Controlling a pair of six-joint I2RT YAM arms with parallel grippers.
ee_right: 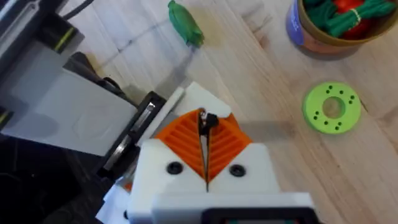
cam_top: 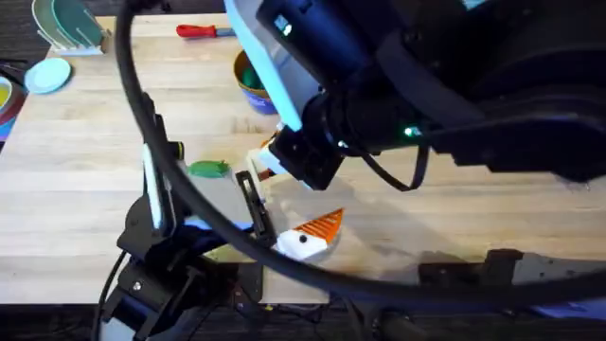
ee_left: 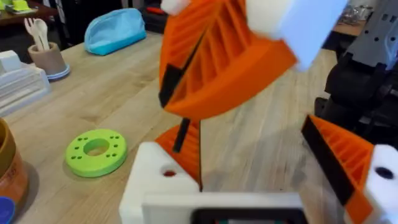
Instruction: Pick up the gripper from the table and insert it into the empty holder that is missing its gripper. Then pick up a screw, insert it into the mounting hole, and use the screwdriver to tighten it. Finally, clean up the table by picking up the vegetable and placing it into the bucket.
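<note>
My right gripper (ee_right: 205, 127) has its orange ribbed pads shut on a thin black screw (ee_right: 205, 119). It hangs just above my left gripper (ee_left: 249, 146), and the screw (ee_left: 181, 134) points down at the left gripper's white finger (ee_left: 155, 180), which has a mounting hole (ee_left: 168, 173). An orange ribbed wedge, the gripper (ee_left: 186, 149), sits against that finger. The left gripper (cam_top: 308, 235) is open. The green vegetable (cam_top: 208, 169) lies on the table beside both arms. The blue bucket (ee_right: 339, 28) holds green and red items. The screwdriver lies at the table's far edge.
A green round disc (ee_right: 331, 107) with holes lies near the bucket (cam_top: 251, 76). A red-handled tool (cam_top: 199, 30) lies at the table's far edge. A blue pouch (ee_left: 115, 30) and a cup of utensils (ee_left: 46, 56) stand at the side. The right arm (cam_top: 454, 85) looms large.
</note>
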